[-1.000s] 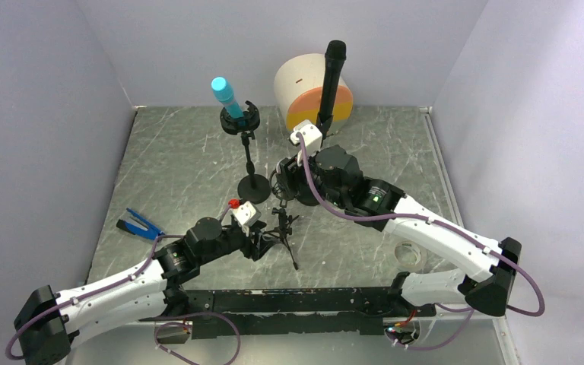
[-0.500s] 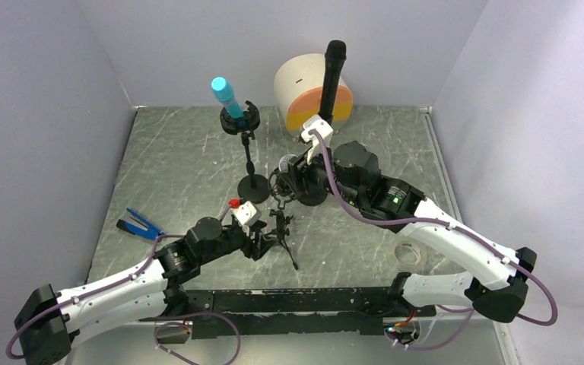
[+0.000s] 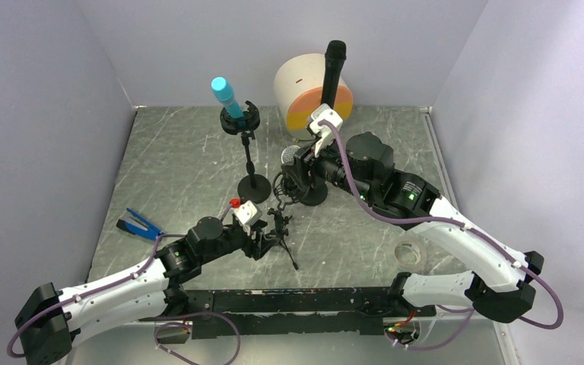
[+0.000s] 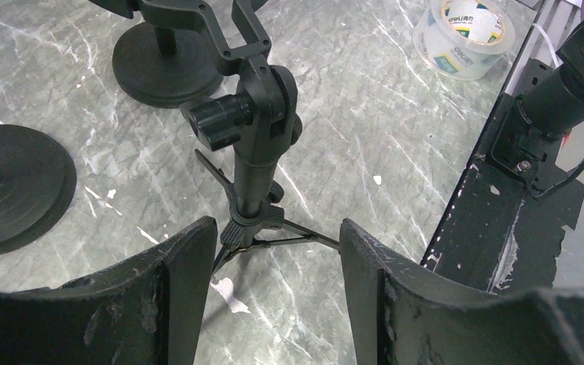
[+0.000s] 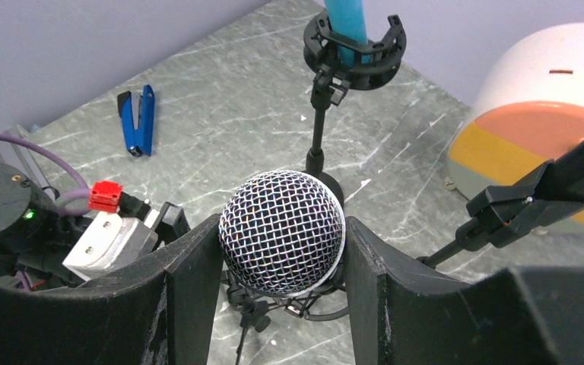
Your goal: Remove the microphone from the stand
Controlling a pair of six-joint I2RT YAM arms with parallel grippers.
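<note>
Nearest you, the left gripper (image 4: 277, 228) stands with jaws open astride the tripod (image 4: 257, 152) post, not clamping, likely to steady it. Farther out, the right gripper (image 5: 283, 224) pinches the mic (image 5: 281, 237) by its mesh head, lifting it out of the tripod.

Bright, even light falls from overhead, diffuse enough that shadows on the grey marbled tabletop (image 3: 182, 175) are faint and soft-edged, gathered just under the arms and the stand bases. The pale walls (image 3: 46, 91) take on a lavender cast, the left one a shade darker than the right. The tabletop has a dull sheen with no hard glare. The tape roll (image 4: 464, 30) at the far right of the left wrist view catches small highlights. The top view is evenly sharp. Both wrist views bow at the edges as from a wide lens. The dark jaws along their near edge look soft and underlit, while the microphone (image 5: 281, 232) mesh and the tripod stand (image 4: 255, 152) are crisp.
</note>
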